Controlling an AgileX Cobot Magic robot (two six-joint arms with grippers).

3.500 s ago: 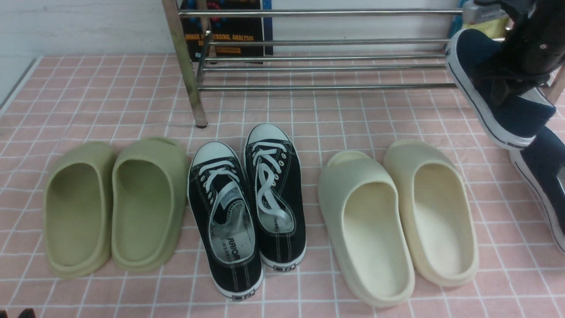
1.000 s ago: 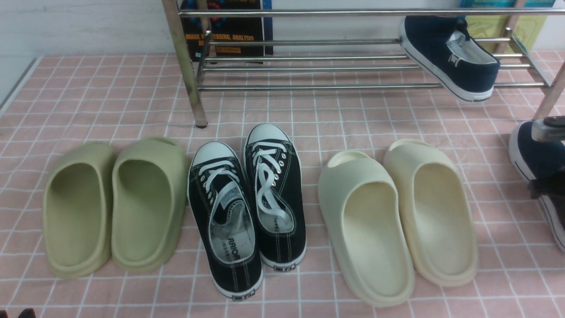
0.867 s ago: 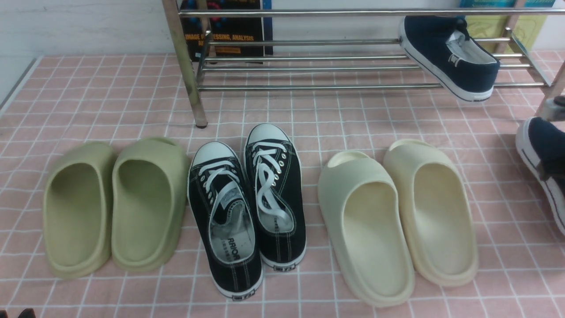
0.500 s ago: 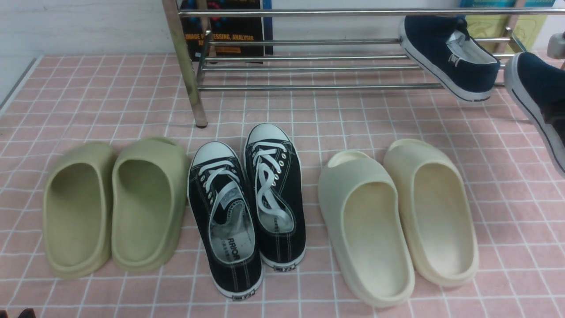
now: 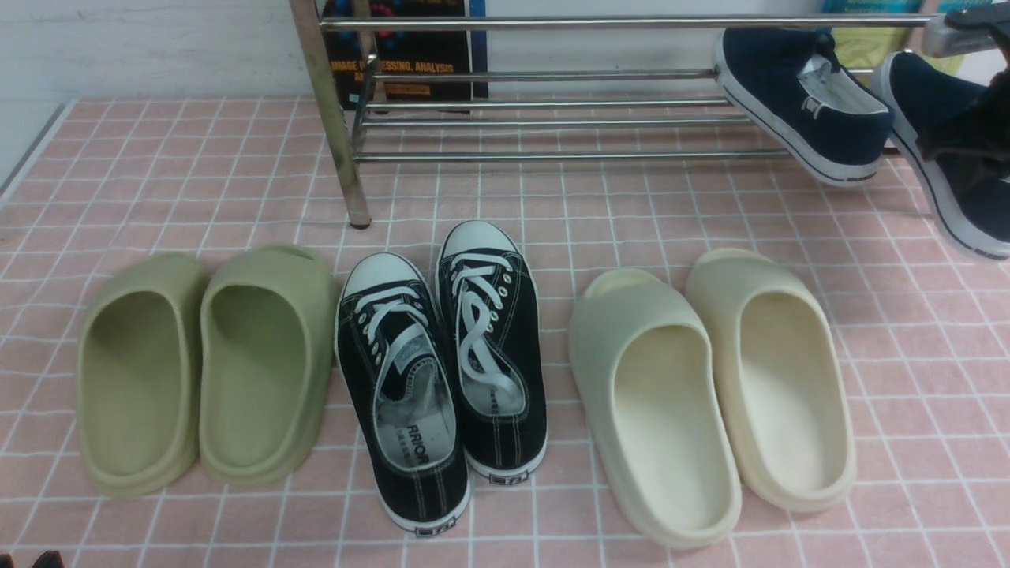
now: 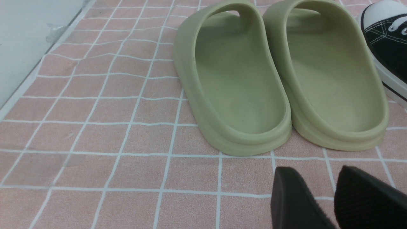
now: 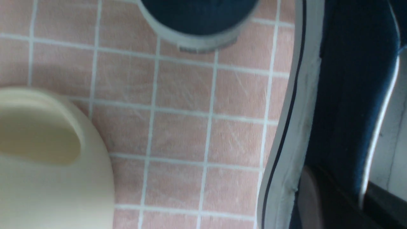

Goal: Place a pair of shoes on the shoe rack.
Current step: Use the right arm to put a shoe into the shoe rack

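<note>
One navy slip-on shoe [image 5: 797, 99] rests tilted on the bars of the chrome shoe rack [image 5: 552, 120], at its right end. My right gripper [image 5: 966, 134] is shut on the side wall of the second navy shoe [image 5: 939, 170] and holds it in the air just right of the first, heel hanging in front of the rack. In the right wrist view the fingers [image 7: 310, 194] pinch that shoe's wall [image 7: 346, 95], and the first shoe's heel [image 7: 197, 19] shows beyond. My left gripper [image 6: 321, 181] hovers low over the floor in front of the green slides, fingers nearly together, empty.
On the pink tiled floor in front of the rack stand green slides [image 5: 205, 367], black lace-up sneakers [image 5: 442, 379] and cream slides [image 5: 710, 386]. The rack's front left leg [image 5: 335, 134] stands behind the sneakers. A book [image 5: 406, 55] leans behind the rack. A wall edge runs along the left.
My right gripper has lifted the second navy shoe from the floor at the far right, up and back beside the first shoe at the rack. The left arm has not moved.
</note>
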